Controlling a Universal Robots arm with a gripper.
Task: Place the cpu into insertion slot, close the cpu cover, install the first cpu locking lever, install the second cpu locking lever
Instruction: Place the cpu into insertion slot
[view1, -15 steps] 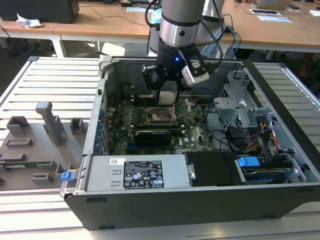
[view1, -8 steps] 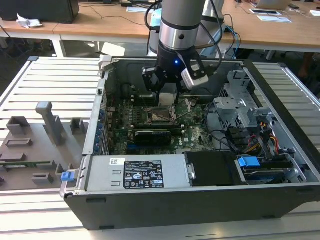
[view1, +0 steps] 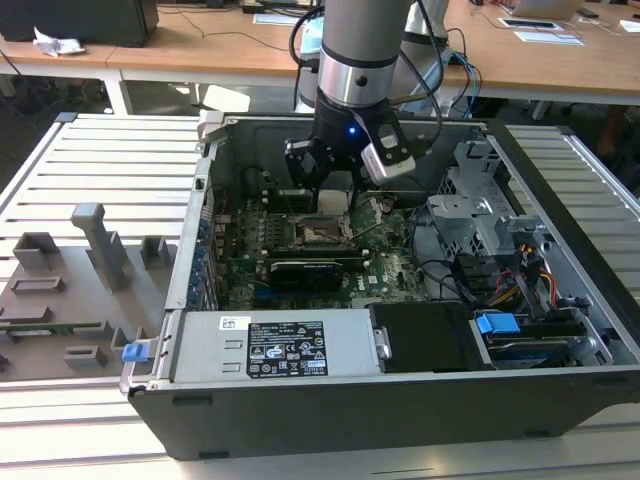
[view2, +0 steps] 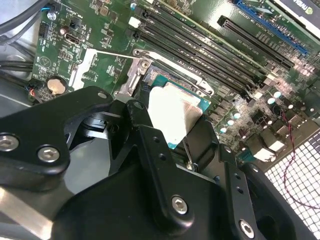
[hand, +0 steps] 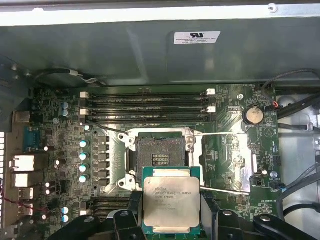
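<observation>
My gripper (hand: 171, 207) is shut on the cpu (hand: 171, 200), a flat square chip with a pale metal face, with a black finger against each of two opposite edges. The cpu hangs just above the green motherboard, beside the insertion slot (hand: 160, 155), and overlaps one edge of it. The slot lies open, dark and bare inside its metal rim. In the second wrist view the cpu (view2: 172, 117) shows bright between the black fingers (view2: 137, 112). In the exterior view the gripper (view1: 335, 195) hovers over the slot (view1: 325, 232). Two thin locking levers (hand: 220, 134) (hand: 225, 191) stick out sideways. The cpu cover is hidden.
The motherboard (view1: 390, 265) lies inside an open computer case (view1: 200, 240). Long black memory slots (hand: 150, 107) run along one side of the socket. A black card (view1: 305, 270) stands close by, cables and a drive cage (view1: 480, 215) fill the exterior view's right, and a power supply (view1: 270, 345) sits in front.
</observation>
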